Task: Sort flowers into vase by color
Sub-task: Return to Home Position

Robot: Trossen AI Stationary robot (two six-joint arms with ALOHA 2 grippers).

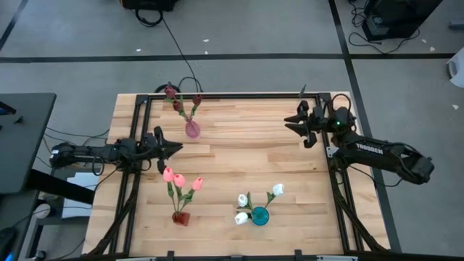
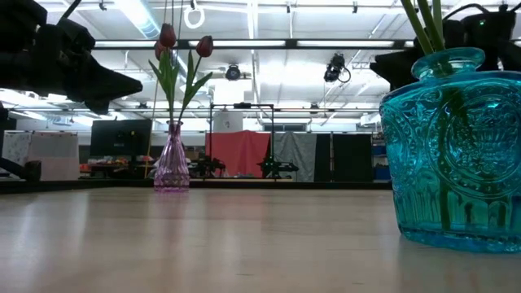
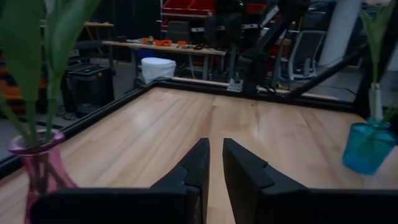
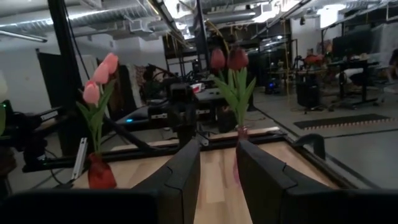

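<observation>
Pink flowers [image 1: 180, 179] already stand in the red vase [image 1: 180, 217] at lower left of centre, so draw your left gripper [image 1: 177, 148], narrowly parted and empty, straight back clear of their stems, and home the right gripper [image 1: 290, 125], upper right, likewise parted and empty.

- Teal glass vase [image 1: 259, 215]: upright; holds three white tulips [image 1: 250, 199], stems splayed apart.
- Red vase [image 1: 180, 217]: small, upright; near the teal vase, level with it on its left in the high view. Holds three pink tulips [image 1: 180, 180], leaning.
- Pink glass vase [image 1: 192, 130]: clear, narrow-necked, upright; well apart from the teal vase, up and left of it in the high view. Holds three dark maroon tulips [image 1: 177, 98], fanned out.
</observation>
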